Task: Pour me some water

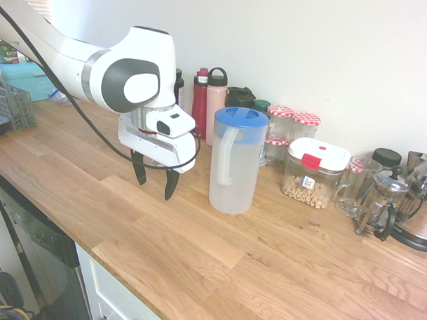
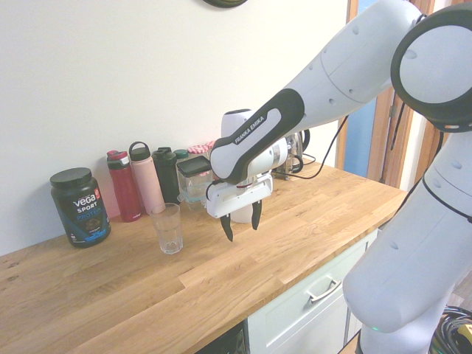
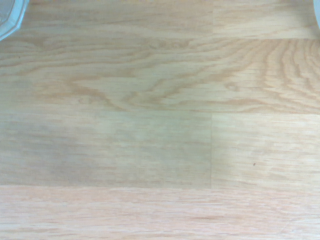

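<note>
The pincer (image 1: pixel 153 184) hangs above the desk (image 1: pixel 195 272) with its two fingers spread and nothing between them. The jug (image 1: pixel 234 161), a tall translucent one with a blue lid (image 1: pixel 241 117) and a white handle (image 1: pixel 228 157), stands upright on the desk just beside it; I can't make out the water level through the cloudy wall. The step in hand seems to be taking hold of the jug. The pincer would do well to come round to the handle's side, level with its upright part, keep the fingers open until they straddle it, then close firmly, since a filled jug may be heavy and could swing when lifted. The lid's spout, if it has one, should be found before tipping. The drinking glass (image 2: pixel 168 228) stands upright on the other side of the pincer, and a careless sweep could knock it over. Behind, toward the wall, are the red bottle (image 2: pixel 124 186), the pink bottle (image 2: pixel 147 181) and a black tub (image 2: pixel 80 208); the cereal container (image 1: pixel 314 174) sits near the jug, limiting room on that flank.
</note>
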`<action>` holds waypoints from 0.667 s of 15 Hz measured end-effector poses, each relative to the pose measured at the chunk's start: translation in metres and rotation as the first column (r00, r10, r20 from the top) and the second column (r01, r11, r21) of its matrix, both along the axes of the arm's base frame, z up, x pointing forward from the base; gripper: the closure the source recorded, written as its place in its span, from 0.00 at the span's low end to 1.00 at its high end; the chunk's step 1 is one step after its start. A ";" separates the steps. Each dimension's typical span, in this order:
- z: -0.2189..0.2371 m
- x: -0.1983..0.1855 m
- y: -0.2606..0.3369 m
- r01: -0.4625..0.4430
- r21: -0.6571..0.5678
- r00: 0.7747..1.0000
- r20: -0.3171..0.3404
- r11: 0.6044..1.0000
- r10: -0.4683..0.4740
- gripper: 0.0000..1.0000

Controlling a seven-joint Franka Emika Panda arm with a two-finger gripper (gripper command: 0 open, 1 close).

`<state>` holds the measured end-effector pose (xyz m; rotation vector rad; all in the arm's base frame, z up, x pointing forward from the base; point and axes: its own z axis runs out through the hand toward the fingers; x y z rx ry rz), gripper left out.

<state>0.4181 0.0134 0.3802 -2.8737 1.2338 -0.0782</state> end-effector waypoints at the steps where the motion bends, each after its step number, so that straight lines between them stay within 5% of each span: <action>1: 0.000 0.000 0.000 0.001 0.001 1.000 0.001 1.000 -0.001 0.00; 5: 0.016 0.000 0.000 -0.021 -0.001 0.999 0.034 1.000 0.021 0.00; 10: 0.121 -0.011 -0.003 -0.101 -0.017 0.994 0.036 0.995 0.102 0.00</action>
